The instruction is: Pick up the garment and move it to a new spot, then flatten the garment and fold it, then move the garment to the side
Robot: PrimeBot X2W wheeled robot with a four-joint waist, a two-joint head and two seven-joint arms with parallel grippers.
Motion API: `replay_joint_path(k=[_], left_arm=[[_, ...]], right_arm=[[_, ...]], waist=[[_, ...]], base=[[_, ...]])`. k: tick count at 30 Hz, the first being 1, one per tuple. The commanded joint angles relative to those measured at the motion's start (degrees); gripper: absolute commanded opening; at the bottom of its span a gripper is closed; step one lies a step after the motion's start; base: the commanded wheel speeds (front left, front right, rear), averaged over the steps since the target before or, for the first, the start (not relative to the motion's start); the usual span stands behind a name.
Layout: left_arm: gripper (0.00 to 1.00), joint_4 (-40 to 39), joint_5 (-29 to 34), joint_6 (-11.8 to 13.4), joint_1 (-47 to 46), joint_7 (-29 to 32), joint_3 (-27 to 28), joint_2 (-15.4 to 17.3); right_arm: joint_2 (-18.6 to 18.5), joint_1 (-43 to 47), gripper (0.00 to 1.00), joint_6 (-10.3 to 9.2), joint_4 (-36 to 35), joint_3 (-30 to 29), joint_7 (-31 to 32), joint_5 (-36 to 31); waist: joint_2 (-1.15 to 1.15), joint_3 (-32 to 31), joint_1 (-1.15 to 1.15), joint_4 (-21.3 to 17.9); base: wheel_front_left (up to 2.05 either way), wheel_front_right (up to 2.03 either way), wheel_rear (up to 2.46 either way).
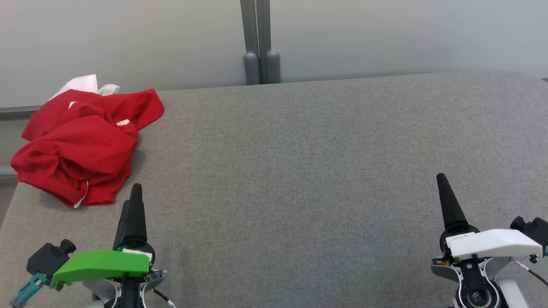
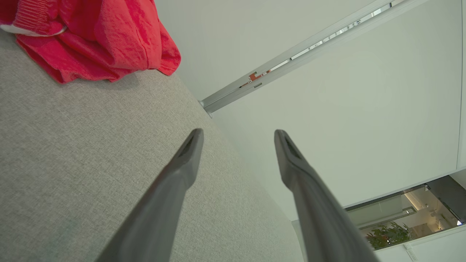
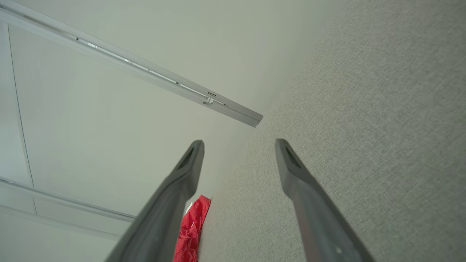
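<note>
Left pincer (image 2: 238, 134), right pincer (image 3: 239, 142): agape, low over grey surface (image 1: 299, 149)

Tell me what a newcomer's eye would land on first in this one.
The crumpled red garment, heaped at the far left corner of the grey table, with white fabric peeking out behind it. Then the open, empty grippers: the left gripper just short of the garment, the right gripper far off at the table's right.

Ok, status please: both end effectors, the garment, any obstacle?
Left end effector open, empty. Right end effector open, empty. Crumpled red fabric garment untouched, far left corner of grey fabric table. No obstacle seen.
</note>
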Motion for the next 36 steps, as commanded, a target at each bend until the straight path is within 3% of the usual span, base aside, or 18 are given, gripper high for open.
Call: replay_joint_path(k=[1, 16, 36], left_arm=[[1.0, -1.3, 2.8, 0.5, -0.1, -0.6, -0.4, 0.4], [1.0, -2.1, 19.4, 2.5, 0.7, -3.3, -3.0, 0.4], [1.0, -1.2, 33.3, 3.7, 2.4, -6.4, -4.4, 0.5]], right_arm=[[-0.3, -0.3, 1.0, 0.02, -1.5, 0.3, -0.7, -2.7], [-0.4, 0.6, 1.0, 0.03, -3.6, 2.5, -3.5, -18.9], [-0.5, 1.2, 1.0, 0.04, -2.9, 5.0, -6.6, -34.7]], waist=[[0.0, 0.0, 0.0, 0.0], [0.0, 0.1, 0.0, 0.0], [0.0, 0.1, 0.0, 0.1]], base=[[0.0, 0.0, 0.0], [0.0, 0.0, 0.0], [0.0, 0.0, 0.0]])
